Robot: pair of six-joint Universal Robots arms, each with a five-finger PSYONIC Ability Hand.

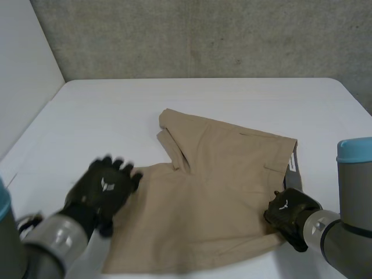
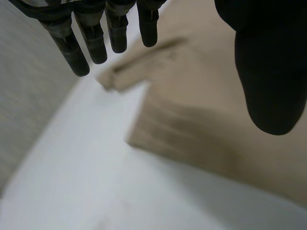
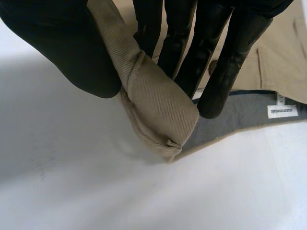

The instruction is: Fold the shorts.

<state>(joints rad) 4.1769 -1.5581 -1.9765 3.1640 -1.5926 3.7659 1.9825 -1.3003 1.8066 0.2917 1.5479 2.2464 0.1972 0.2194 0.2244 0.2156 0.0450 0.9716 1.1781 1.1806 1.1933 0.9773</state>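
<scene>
Its own wrist view shows the right hand [image 1: 289,212] pinching a waistband corner of the shorts [image 1: 221,192], while the left hand [image 1: 107,186], fingers straight, is at their leg edge.

A white table [image 1: 203,99] lies before a grey wall [image 1: 203,35] (rough concrete).

The shorts [image 1: 226,186] lie flat on the surface [image 1: 116,110], between its middle and its near edge. The waistband points toward the right edge. One leg reaches toward the far-left corner, the other toward the near-left corner. The left hand [image 1: 106,187] is over the nearer leg's hem, on the side toward the left edge. The right hand [image 1: 289,213] is at the waistband's near corner, with that corner of cloth between its thumb and fingers. A wall [image 1: 203,35] stands behind the far edge.
</scene>
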